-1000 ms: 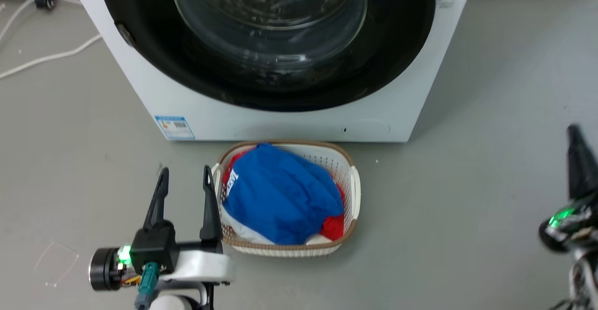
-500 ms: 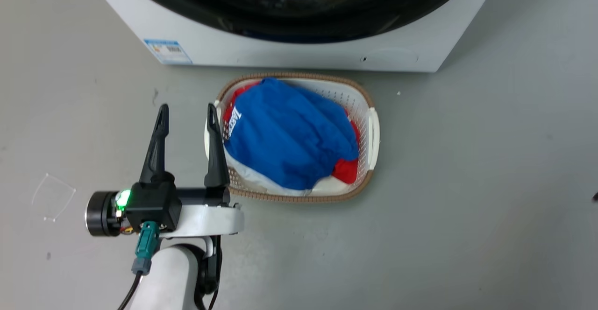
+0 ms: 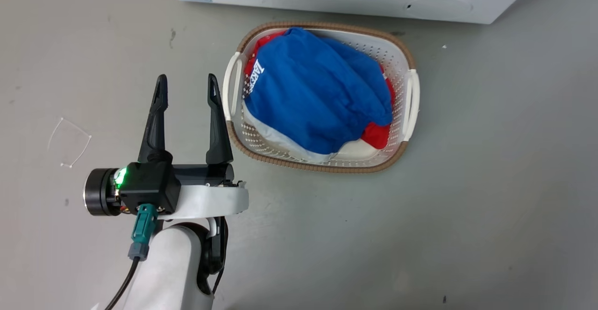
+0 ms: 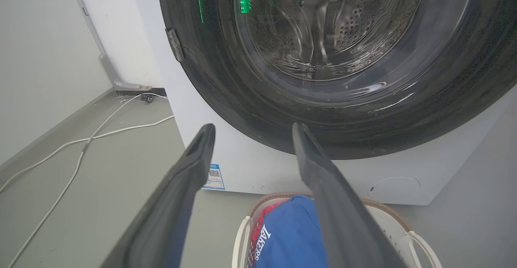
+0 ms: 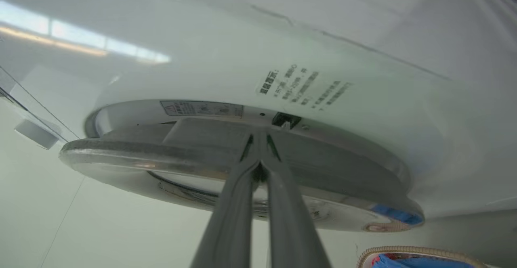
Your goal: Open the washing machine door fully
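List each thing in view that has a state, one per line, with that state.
washing machine door: not swung open, lying against or close to the washing machine.
laundry basket: upright on the floor, heaped with clothes.
left gripper: open, empty, beside the laundry basket.
right gripper: fingers together, tips at the door's rim.
light on the left gripper: lit green.

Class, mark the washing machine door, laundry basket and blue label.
washing machine door (image 4: 226, 86), left wrist view, glossy black ring.
laundry basket (image 3: 327, 167), head view, brown rim.
blue label (image 4: 214, 176), left wrist view, sticker centre.
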Controlling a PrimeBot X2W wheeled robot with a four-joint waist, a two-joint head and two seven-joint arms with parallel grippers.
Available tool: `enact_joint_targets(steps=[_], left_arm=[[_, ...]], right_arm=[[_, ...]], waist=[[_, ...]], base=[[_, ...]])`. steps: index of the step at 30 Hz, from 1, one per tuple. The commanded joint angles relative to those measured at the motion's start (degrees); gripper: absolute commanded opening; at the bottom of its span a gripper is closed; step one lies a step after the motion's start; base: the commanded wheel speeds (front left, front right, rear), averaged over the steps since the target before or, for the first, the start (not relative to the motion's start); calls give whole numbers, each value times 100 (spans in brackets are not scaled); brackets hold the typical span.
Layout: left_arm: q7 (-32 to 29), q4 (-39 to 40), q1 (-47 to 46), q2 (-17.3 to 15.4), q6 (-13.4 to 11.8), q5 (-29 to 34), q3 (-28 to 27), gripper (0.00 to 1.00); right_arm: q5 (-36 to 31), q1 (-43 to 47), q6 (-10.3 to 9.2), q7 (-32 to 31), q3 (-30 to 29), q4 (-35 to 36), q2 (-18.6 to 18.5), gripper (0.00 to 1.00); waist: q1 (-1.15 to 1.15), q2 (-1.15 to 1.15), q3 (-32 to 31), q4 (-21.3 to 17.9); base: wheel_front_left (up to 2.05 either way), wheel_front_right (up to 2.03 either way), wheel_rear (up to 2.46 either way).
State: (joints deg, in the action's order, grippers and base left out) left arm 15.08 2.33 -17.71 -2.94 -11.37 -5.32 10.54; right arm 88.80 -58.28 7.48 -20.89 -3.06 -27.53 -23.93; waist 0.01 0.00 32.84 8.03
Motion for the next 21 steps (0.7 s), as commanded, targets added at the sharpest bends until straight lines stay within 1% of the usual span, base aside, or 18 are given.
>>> enact_joint_targets(steps=[1, 6, 10, 14, 21], left_arm=[[15, 13, -53, 8, -37, -29, 10, 100], [15, 28, -81, 8, -79, -61, 38, 100], [15, 41, -131, 8, -80, -78, 72, 100], [15, 37, -175, 8, -95, -93, 109, 100], [14, -48, -178, 8, -145, -140, 169, 100]], right_arm=[[-15, -178, 2, -92, 54, -46, -49, 0], [-77, -513, 2, -141, 138, -189, -31, 0], [-229, -757, 2, -258, 333, -277, -66, 0], [-309, -943, 2, -362, 473, -334, -6, 0], [-246, -800, 9, -567, 595, -296, 73, 0]], waist=[[-1, 0, 111, 104], [-1, 0, 232, 180], [-1, 0, 338, 225], [-1, 0, 421, 256], [-1, 0, 349, 259]], base=[[0, 0, 0], [0, 0, 0], [0, 0, 0], [0, 0, 0], [0, 0, 0]])
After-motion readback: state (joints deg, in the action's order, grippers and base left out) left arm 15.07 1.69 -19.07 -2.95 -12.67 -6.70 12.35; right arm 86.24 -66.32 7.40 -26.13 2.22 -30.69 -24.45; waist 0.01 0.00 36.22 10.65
